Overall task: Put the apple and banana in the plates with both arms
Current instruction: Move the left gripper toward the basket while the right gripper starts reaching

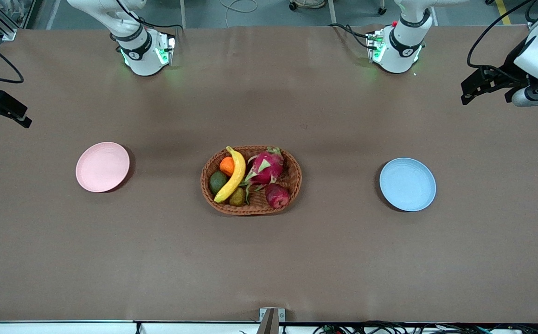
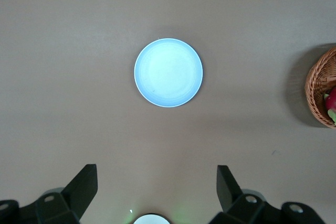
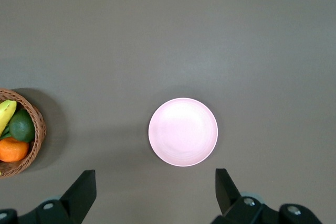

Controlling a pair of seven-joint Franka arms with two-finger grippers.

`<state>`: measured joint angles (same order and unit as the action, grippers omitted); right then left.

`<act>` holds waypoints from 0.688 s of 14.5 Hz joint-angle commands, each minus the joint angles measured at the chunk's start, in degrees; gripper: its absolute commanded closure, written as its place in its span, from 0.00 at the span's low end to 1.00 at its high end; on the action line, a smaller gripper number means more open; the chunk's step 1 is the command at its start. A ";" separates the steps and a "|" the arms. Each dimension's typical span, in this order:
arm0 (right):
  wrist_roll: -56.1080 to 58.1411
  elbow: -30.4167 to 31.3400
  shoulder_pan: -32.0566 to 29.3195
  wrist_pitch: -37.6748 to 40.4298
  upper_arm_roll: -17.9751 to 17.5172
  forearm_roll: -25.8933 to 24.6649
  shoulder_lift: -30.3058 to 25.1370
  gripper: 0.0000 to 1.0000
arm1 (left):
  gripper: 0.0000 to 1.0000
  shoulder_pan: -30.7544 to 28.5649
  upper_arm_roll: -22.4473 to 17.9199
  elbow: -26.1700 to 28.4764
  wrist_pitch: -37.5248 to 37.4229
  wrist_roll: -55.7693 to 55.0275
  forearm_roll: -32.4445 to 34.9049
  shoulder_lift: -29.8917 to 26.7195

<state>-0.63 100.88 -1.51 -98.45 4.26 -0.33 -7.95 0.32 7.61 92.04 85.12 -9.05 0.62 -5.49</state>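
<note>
The yellow banana [image 1: 234, 174] and the dark red apple [image 1: 277, 195] lie in the brown wicker basket [image 1: 297, 178] at the table's middle. The pale pink plate [image 1: 102, 166] sits empty toward the right arm's end and also shows in the right wrist view [image 3: 182, 131]. The pale blue plate [image 1: 407, 184] sits empty toward the left arm's end and also shows in the left wrist view [image 2: 168, 72]. My left gripper [image 1: 475, 88] [image 2: 156, 187] is open and empty, high over the table's left-arm end. My right gripper [image 1: 4, 116] [image 3: 156, 190] is open and empty, high over the right-arm end.
The basket also holds a pink dragon fruit [image 1: 265, 168], an orange [image 1: 227, 165], an avocado [image 1: 217, 182] and a small brownish fruit [image 1: 237, 197]. Its rim shows in both wrist views [image 2: 315, 85] [image 3: 39, 129]. Brown tabletop surrounds the plates.
</note>
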 commanded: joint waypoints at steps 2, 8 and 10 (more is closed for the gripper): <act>-0.42 0.20 1.60 -0.42 0.22 -1.34 -1.19 0.00 | 0.00 0.12 0.04 -1.33 -0.83 1.22 0.17 0.92; -0.51 0.02 1.08 -0.42 0.22 -1.34 -1.19 0.00 | 0.00 2.23 2.49 -6.26 0.04 -0.09 -0.09 11.09; -0.43 -0.15 -0.24 -0.34 0.05 -1.16 -1.10 0.00 | 0.00 3.72 3.99 -6.26 5.20 -1.66 -0.10 14.88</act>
<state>-0.63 100.19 -0.78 -98.64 4.42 -0.37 -8.01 2.78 10.45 88.77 87.63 -9.28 0.62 4.18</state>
